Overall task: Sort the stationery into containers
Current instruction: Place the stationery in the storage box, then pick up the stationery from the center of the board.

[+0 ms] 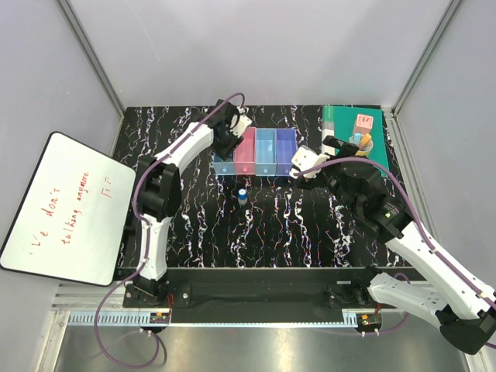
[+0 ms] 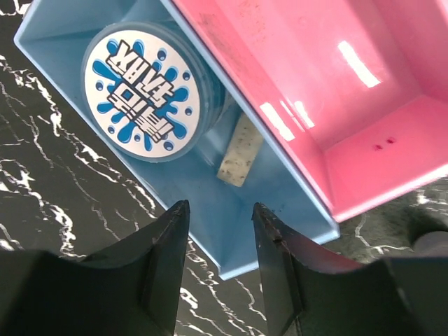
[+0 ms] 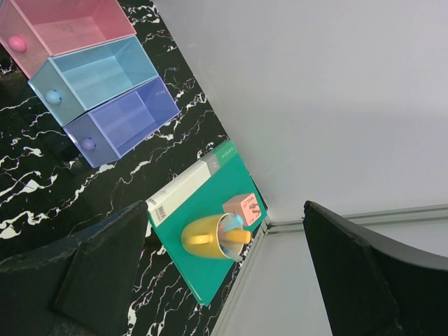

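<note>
Disc (image 2: 142, 91) fills light-blue bin (image 2: 234, 217) beside, perhaps, eraser (image 2: 240, 150).

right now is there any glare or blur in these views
Left wrist: bright glare streaks on the pink bin floor, round blue disc sharp, left gripper soft-edged. Right wrist: right gripper dark and blurred, purple bin crisp. Top external: even light, no strong glare on the table.

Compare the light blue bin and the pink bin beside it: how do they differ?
Colour: the light blue bin is pale blue, the pink bin pink. Contents: the light blue bin holds a round blue disc and a pale block; the pink bin looks empty. Both are open-topped rectangular boxes, side by side.
</note>
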Controlling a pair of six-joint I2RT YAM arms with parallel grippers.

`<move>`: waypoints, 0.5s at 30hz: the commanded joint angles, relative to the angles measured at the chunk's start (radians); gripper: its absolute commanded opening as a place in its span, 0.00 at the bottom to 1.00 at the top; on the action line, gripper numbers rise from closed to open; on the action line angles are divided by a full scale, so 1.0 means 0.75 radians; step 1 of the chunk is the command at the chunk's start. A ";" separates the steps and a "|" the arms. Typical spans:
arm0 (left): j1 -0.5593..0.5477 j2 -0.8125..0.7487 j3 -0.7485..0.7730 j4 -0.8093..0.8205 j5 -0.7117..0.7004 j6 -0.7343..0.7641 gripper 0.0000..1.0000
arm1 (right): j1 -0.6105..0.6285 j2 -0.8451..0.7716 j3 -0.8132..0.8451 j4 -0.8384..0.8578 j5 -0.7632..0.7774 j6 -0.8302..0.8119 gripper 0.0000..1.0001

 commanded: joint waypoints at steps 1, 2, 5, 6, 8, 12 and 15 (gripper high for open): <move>-0.022 -0.249 -0.055 0.035 0.178 -0.053 0.46 | 0.003 -0.007 0.044 0.049 0.008 0.000 1.00; -0.036 -0.282 -0.086 0.029 0.195 -0.045 0.45 | 0.001 -0.005 0.044 0.052 0.008 0.000 1.00; -0.132 -0.407 -0.250 0.031 0.214 0.033 0.46 | 0.003 -0.002 0.044 0.052 0.002 -0.004 1.00; -0.155 -0.460 -0.335 0.031 0.224 0.047 0.46 | 0.001 -0.002 0.042 0.054 0.000 -0.004 1.00; -0.210 -0.505 -0.413 0.031 0.269 0.063 0.46 | 0.003 -0.002 0.036 0.056 0.000 -0.008 1.00; -0.292 -0.542 -0.591 0.043 0.273 0.064 0.50 | 0.003 -0.005 0.034 0.058 0.004 -0.012 1.00; -0.317 -0.516 -0.647 0.078 0.271 0.035 0.50 | 0.003 -0.005 0.034 0.060 0.002 -0.008 1.00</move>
